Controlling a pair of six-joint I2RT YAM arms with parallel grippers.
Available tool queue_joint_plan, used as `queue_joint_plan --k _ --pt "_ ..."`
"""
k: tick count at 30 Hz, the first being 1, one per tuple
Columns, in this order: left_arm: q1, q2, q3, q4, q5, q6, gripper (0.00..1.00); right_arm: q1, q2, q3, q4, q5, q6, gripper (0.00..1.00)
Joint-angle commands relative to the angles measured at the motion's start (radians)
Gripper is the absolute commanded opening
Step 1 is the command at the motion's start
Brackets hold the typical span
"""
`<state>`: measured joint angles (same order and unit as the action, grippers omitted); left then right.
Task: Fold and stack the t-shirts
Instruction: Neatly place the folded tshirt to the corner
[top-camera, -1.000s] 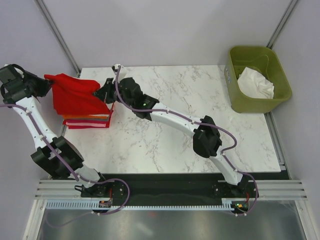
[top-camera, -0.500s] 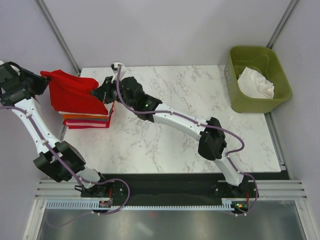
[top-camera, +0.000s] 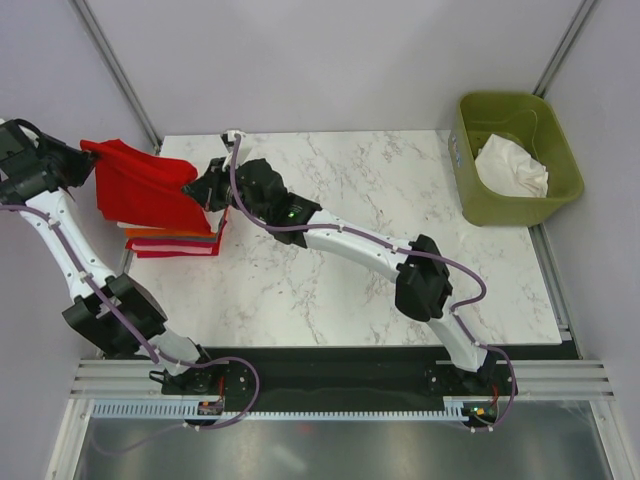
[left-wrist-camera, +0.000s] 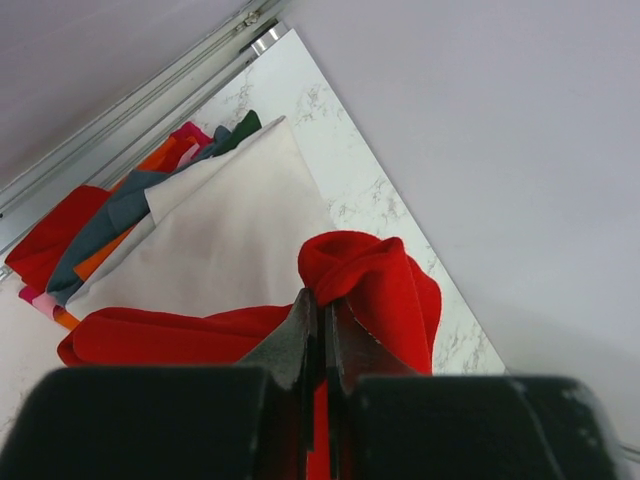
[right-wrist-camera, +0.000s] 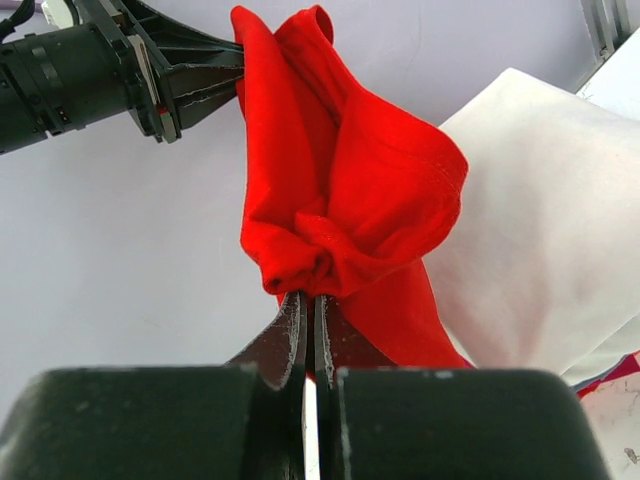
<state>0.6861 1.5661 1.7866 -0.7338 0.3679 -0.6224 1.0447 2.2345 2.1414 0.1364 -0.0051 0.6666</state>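
White marble table (top-camera: 350, 200), grey walls around it. Olive-green bin (top-camera: 463, 150) on the far right corner, with a crumpled white cloth (top-camera: 512, 165) inside.

Far left corner: stack of folded t-shirts (top-camera: 175, 243). Orange and dark red edges show from above. The left wrist view shows a white t-shirt (left-wrist-camera: 230, 240) lying flat on top, with grey, pink and dark green edges beneath it.

Red t-shirt (top-camera: 140, 185) is held in the air over the stack, strung between the two arms. Left fingers (top-camera: 85, 165) are pressed together on a bunched corner of it, out past the table's left edge. Right fingers (top-camera: 196, 186) are pressed together on another bunched corner, above the stack's right side. Both wrist views show red cloth pinched at the fingertips.

The lower part of the shirt hangs over the white top layer. Cannot tell whether it rests on it.
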Motion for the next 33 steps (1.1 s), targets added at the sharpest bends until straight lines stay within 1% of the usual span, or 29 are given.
queue_joint_plan --k 1,10,15,26,33 --pt "0.018 0.028 0.046 0.059 -0.043 0.024 0.02 0.002 0.010 0.043 0.025 -0.001 0.005 0.00" --pt "0.018 0.055 0.036 0.066 -0.049 0.024 0.02 -0.029 0.045 0.040 0.028 -0.007 0.056 0.00" --pt "0.015 0.084 0.023 0.089 -0.037 0.006 0.02 -0.054 0.080 0.067 0.025 -0.016 0.074 0.00" --pt "0.001 0.149 -0.030 0.186 -0.027 -0.045 0.02 -0.106 0.178 0.163 0.023 -0.036 0.110 0.00" --pt "-0.043 0.215 -0.039 0.254 -0.041 -0.066 0.02 -0.153 0.243 0.169 0.075 -0.033 0.137 0.00"
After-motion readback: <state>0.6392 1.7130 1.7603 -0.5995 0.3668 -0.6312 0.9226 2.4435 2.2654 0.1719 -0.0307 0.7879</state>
